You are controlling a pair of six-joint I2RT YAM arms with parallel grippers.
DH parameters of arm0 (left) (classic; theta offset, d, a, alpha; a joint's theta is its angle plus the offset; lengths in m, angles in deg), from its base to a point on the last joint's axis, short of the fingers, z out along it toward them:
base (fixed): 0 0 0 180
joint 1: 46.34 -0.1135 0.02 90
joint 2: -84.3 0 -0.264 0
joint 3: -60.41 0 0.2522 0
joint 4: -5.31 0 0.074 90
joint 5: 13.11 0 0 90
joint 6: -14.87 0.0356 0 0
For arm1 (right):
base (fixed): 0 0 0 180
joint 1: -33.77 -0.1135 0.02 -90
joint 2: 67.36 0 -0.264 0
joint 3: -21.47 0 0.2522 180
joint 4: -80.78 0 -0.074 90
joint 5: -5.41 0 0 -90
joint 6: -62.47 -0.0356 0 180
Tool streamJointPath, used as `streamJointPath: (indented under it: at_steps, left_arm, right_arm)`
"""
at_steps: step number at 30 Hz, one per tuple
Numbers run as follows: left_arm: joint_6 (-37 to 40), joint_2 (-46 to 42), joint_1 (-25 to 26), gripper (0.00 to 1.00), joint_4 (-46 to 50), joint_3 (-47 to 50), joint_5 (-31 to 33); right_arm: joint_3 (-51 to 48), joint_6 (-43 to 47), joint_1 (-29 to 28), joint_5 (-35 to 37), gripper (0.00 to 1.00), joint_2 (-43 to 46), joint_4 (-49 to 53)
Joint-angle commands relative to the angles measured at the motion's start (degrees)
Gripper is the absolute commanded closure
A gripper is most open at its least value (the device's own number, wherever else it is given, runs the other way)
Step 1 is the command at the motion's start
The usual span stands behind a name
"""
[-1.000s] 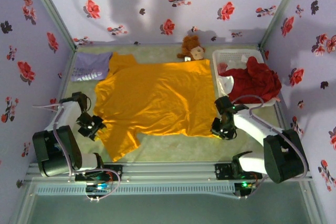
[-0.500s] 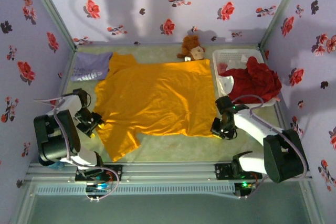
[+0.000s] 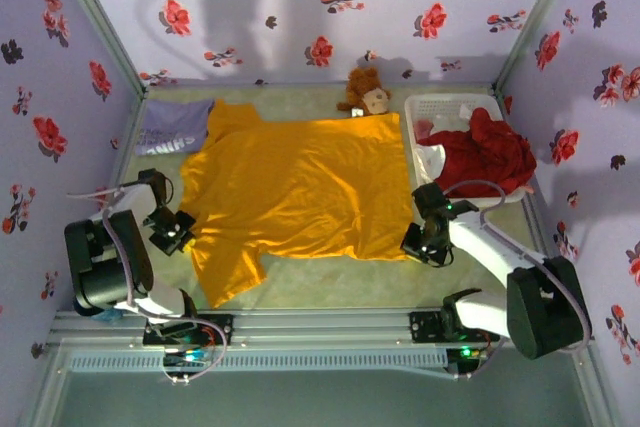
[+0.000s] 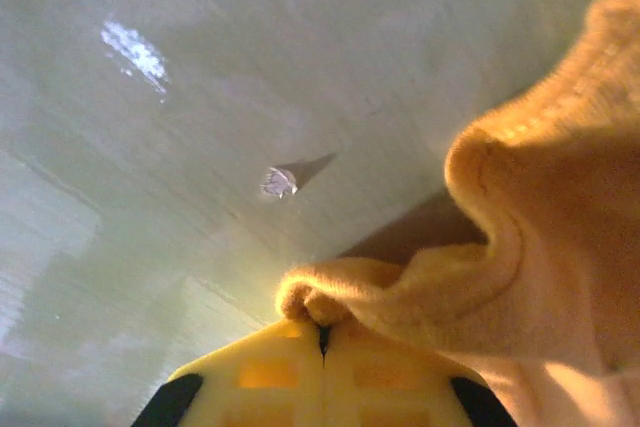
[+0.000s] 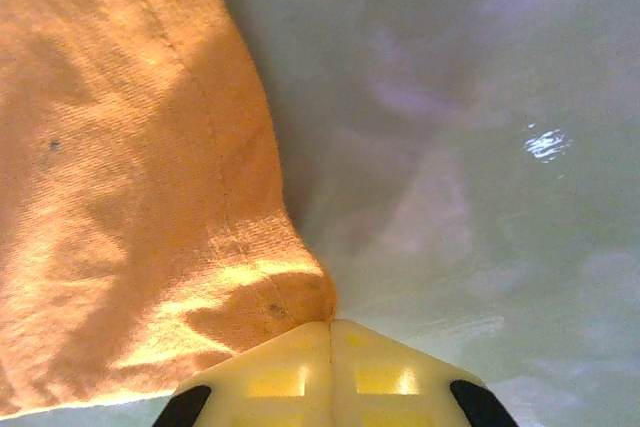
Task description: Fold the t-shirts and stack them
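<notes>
Top external view takes in the whole layout: the orange-yellow t-shirt (image 3: pixel 290 192) lies spread flat across the middle of the green surface (image 3: pixel 330 282), its near sleeve angled toward the arm bases. The lavender t-shirt (image 3: pixel 175 127) sits folded in the far-left corner, its lettering too small to read and its right edge touching or tucked under the orange shoulder. From there the left pincer (image 3: pixel 186 237) meets the shirt's left edge and the right pincer (image 3: pixel 411 246) its near-right corner, but whether either grips cannot be told at that size. The left wrist view settles it. The left pincer (image 4: pixel 322 327) has its yellow pads pressed together with only a thin seam between them, and a rolled fold of the orange-yellow t-shirt (image 4: pixel 540 247) is nipped at the tips. A small pale fleck (image 4: pixel 279 182) lies on the bare surface (image 4: pixel 200 97) beyond, too blurred to identify. The right wrist view shows the right pincer (image 5: pixel 330 327) closed the same way, the hemmed corner of the orange-yellow t-shirt (image 5: pixel 130 177) caught at its tips and bare surface (image 5: pixel 450 97) to the right. How deep the cloth runs between the pads is hidden in both. At the far edge a brown plush toy (image 3: pixel 366 92) sits just beyond the shirt's hem. A white slatted basket (image 3: pixel 445 107) stands at far right, holding a heap of red cloth (image 3: pixel 490 152) that covers most of it and spills over its near rim close to the right arm.
</notes>
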Motion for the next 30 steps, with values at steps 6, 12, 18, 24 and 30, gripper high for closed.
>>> streamJointPath:
  at_steps: [6,12,18,24,30]
  left_arm:
    - [-1.1,-7.2,-1.2,1.00,8.4,1.5,-1.7]
    - [-2.9,-8.8,-2.3,1.00,11.2,0.9,-3.5]
    - [-1.7,-10.2,-2.5,1.00,16.0,1.5,-2.5]
    - [0.5,-10.9,-3.4,1.00,21.3,-1.8,-1.7]
    - [2.5,-10.6,-5.0,1.00,19.7,-4.7,-4.4]
  right_arm:
    - [-0.3,-4.4,-1.1,-1.6,1.00,4.2,9.0]
    - [-0.8,-7.0,-4.3,3.8,1.00,7.7,15.6]
    - [-1.1,-9.3,-5.3,6.6,1.00,14.9,19.5]
    - [-3.1,-10.8,-6.8,6.7,1.00,21.5,20.4]
    - [0.2,-8.1,-6.9,6.2,1.00,20.5,19.4]
